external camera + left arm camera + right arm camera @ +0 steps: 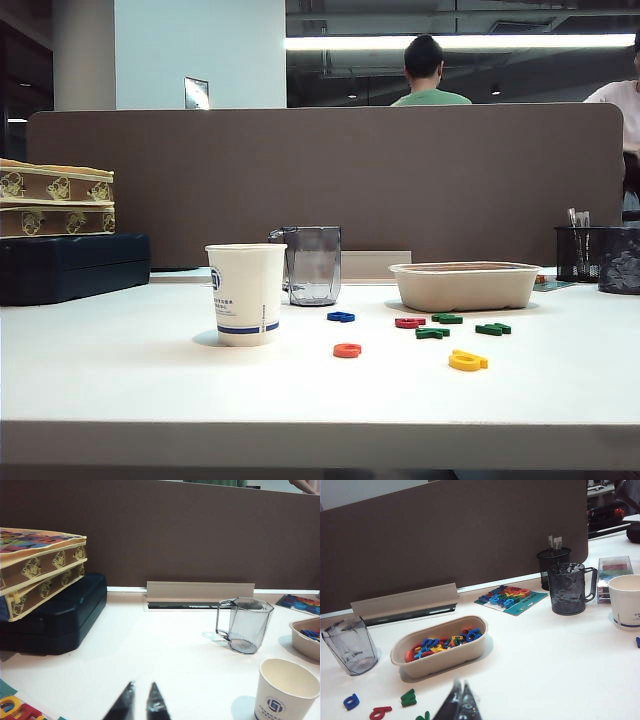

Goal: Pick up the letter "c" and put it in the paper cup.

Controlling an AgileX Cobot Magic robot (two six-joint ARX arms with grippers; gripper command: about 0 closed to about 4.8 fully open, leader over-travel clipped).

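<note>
The letter "c" [347, 350], a small orange-red ring-like piece, lies flat on the white table [150, 385], a short way right of the paper cup [245, 293]. That cup is white with a blue logo and band, and stands upright and empty [287, 695]. Neither gripper shows in the exterior view. In the left wrist view my left gripper [142, 694] hangs over bare table short of the cup, its dark tips a little apart with nothing between them. My right gripper [460, 692] is shut and empty, near the tray. The "c" is outside both wrist views.
A grey translucent cup [312, 265] stands behind the paper cup. A beige tray [465, 285] of letters sits right. Blue [341, 317], red [409, 322], green [432, 333] and yellow [467, 361] letters lie around. Boxes on a dark case [70, 265] stand far left; a brown partition [330, 180] closes the back.
</note>
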